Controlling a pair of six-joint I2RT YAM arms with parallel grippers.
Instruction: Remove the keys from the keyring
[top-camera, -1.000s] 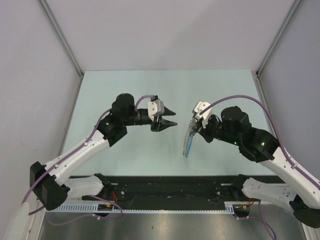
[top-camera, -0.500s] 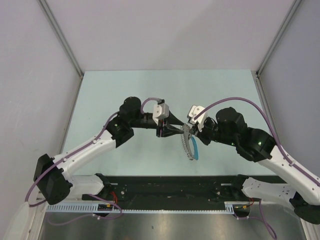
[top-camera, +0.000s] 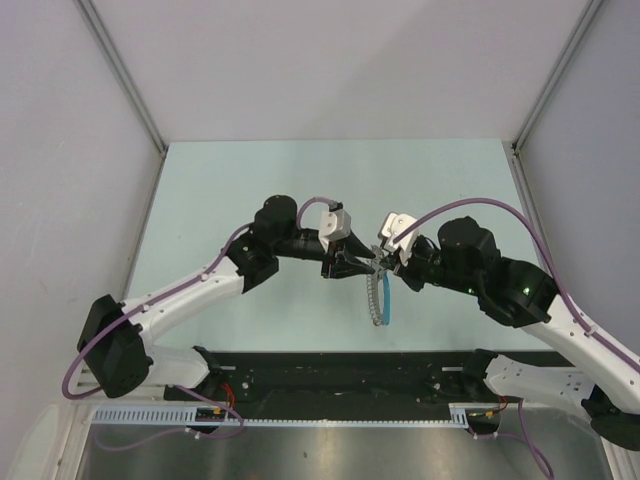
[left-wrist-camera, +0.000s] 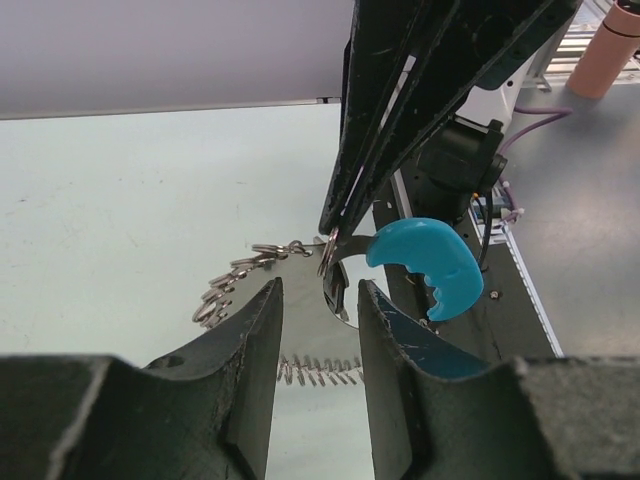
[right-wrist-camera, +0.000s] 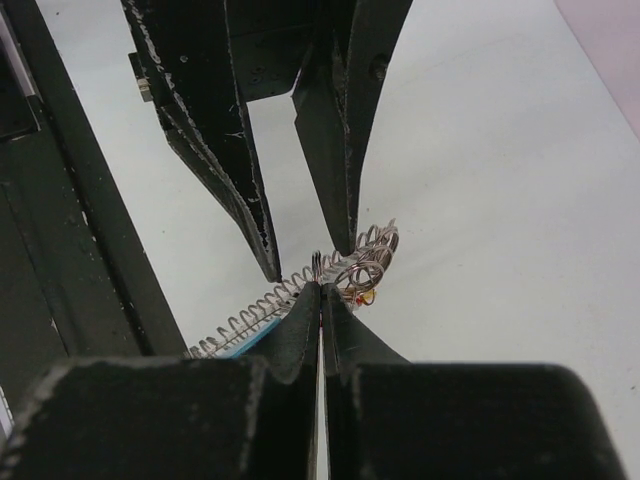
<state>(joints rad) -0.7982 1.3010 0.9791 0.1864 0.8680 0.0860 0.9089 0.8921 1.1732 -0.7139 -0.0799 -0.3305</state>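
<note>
Right pincer (right-wrist-camera: 321, 290) pinching keyring (left-wrist-camera: 326, 252); left pincer (left-wrist-camera: 320, 290) half-open.

Bright, even, diffuse light from above casts faint shadows on the pale table (top-camera: 200, 190); the left gripper (left-wrist-camera: 317, 290) looks soft close up.

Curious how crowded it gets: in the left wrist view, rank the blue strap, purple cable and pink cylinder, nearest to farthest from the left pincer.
From the left pincer:
1. Blue strap, just ahead, right.
2. Purple cable, farther back, right.
3. Pink cylinder, far top-right corner.
</note>
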